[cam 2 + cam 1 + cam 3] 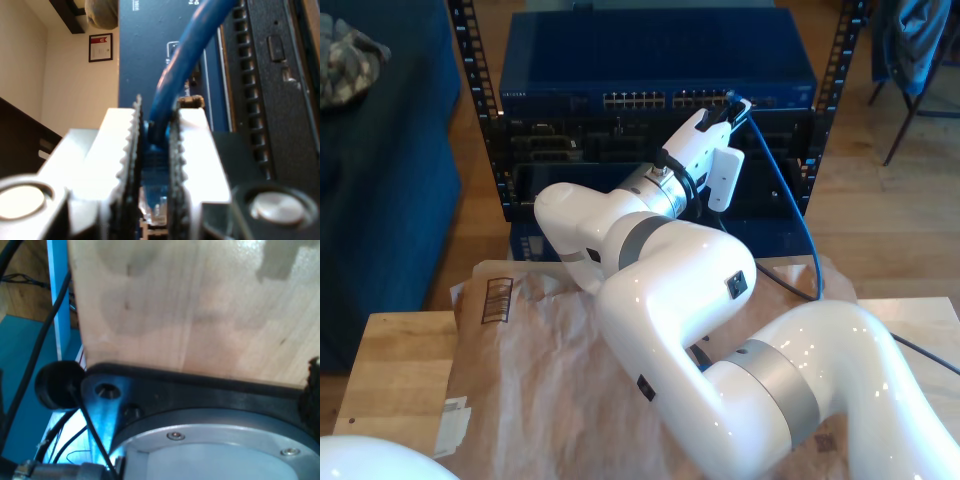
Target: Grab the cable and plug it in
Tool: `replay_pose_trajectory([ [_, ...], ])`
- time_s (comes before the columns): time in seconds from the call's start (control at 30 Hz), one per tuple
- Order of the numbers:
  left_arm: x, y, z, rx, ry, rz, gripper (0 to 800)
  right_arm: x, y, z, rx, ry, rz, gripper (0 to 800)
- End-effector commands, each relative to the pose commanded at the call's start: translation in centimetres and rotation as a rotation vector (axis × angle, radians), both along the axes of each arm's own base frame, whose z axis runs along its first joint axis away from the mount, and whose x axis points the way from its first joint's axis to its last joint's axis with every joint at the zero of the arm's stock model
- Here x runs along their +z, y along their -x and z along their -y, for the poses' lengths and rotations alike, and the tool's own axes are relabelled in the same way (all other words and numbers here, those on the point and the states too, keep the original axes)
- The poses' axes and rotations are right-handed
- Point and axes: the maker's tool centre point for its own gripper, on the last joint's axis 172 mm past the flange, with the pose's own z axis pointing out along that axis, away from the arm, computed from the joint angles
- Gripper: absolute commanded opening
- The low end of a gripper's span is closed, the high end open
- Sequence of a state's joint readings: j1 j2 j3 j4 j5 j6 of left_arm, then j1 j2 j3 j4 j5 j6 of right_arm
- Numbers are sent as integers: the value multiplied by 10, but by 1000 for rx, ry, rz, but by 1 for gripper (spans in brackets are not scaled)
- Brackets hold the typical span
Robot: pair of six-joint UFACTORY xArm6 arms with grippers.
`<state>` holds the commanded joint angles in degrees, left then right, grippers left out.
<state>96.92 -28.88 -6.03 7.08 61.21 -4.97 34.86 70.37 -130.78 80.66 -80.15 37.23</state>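
Note:
The cable [186, 60] is a bright-blue cord, and its clip plug [154, 197] is pinched between my second gripper's [155, 114] toothed fingers. In the exterior view my second gripper [728, 108] is held up at the front of the dark blue switch [650, 55], with its tip by the right end of the port row [650, 100]. From there the cable [802, 210] hangs down the exterior view's right side of the rack toward the table edge. I cannot tell whether the plug is inside a port.
A black rack [570, 160] holds the switch behind the wooden table [390, 370], which is covered by crumpled brown paper [540, 370]. A blue sofa [380, 170] stands at the exterior view's left. The first wrist view looks at a wooden board [200, 305] and a black-and-metal base [210, 395].

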Motion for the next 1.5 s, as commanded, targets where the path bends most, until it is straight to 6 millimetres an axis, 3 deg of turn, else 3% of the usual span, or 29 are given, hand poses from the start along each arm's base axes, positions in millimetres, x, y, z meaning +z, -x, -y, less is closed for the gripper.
replay_pose_trajectory([
  [1.5, 0, 0, 0, -1, 0, 1, 800, 1, -7, -8, 36, -14, -6, 0],
])
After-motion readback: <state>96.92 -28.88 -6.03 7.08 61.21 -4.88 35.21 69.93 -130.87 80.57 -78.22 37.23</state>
